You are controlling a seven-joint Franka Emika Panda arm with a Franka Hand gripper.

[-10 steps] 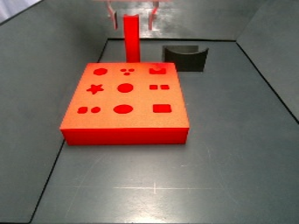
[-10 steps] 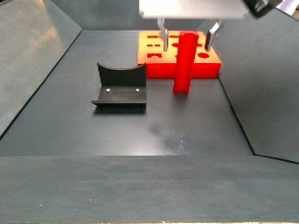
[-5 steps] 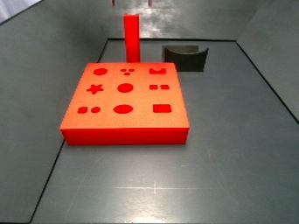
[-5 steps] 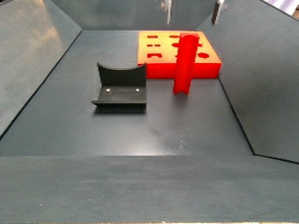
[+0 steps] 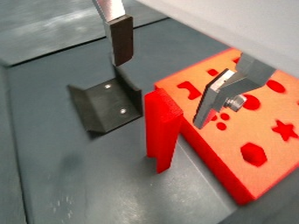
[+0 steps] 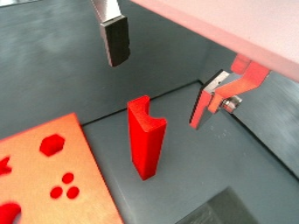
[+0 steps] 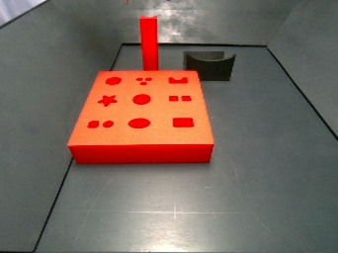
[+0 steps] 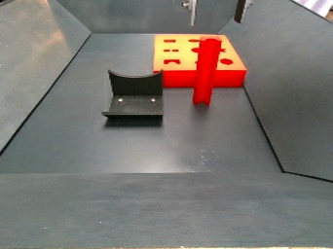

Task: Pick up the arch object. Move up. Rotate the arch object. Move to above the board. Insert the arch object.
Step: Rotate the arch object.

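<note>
Arch object (image 7: pixel 148 43): bright-red square bar, standing upright on the dark floor just beside the board's far edge; not held.
Board (image 7: pixel 140 114): thick orange-red slab with darker shape-holes, flat on the floor.
Gripper (image 5: pixel 166 68): fingers spread wide with nothing between them, high above the bar.
Key relation: the bar lies straight below the gap between the fingers, its long axis vertical, apart from both pads; a straight descent would likely bring the fingers either side of its top.
Dark grey arched block (image 8: pixel 132 96): on the floor near the bar, apart from it.
Hidden or unclear: one side view misses the gripper; another shows only its fingertips (image 8: pixel 190 12) at the frame edge. The bar's foot hides behind the board.
</note>
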